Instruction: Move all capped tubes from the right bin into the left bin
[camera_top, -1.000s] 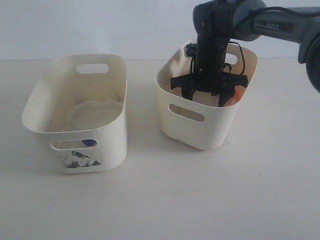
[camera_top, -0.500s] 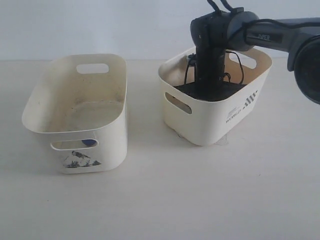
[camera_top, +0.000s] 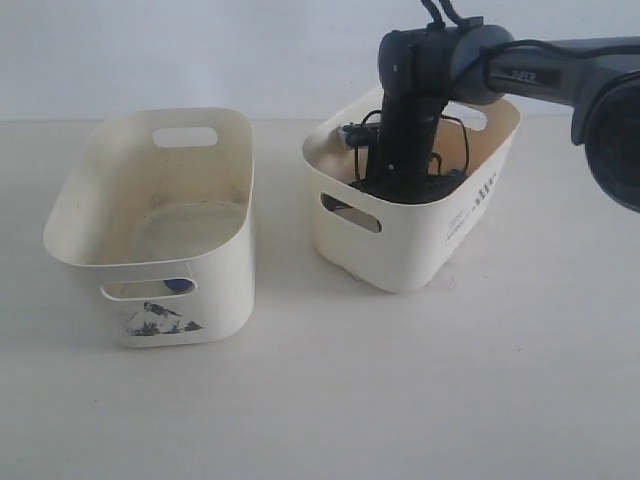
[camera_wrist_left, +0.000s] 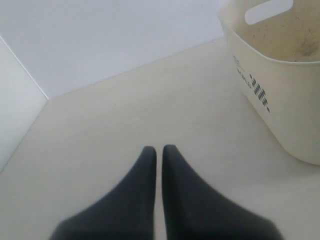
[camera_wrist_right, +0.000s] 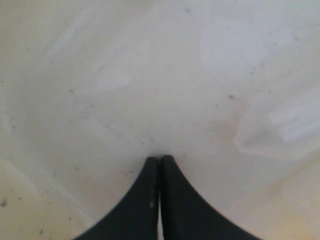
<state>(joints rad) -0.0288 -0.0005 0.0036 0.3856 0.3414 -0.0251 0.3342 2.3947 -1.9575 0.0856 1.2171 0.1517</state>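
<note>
The cream plastic tub printed "WORLD" (camera_top: 425, 250), at two o'clock on the pale table (camera_top: 400, 390), is entered by the right gripper (camera_wrist_right: 159, 159), whose black fingers are pressed together on nothing. A blue round cap (camera_top: 179, 285) is seen through the slot of the cream plastic tub with the dark bird-like sticker (camera_top: 232, 265), at nine o'clock. The left gripper (camera_wrist_left: 159, 148) is likewise closed and empty.

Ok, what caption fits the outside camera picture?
Black arm reaches down into the printed tub; the sticker tub stands apart.
</note>
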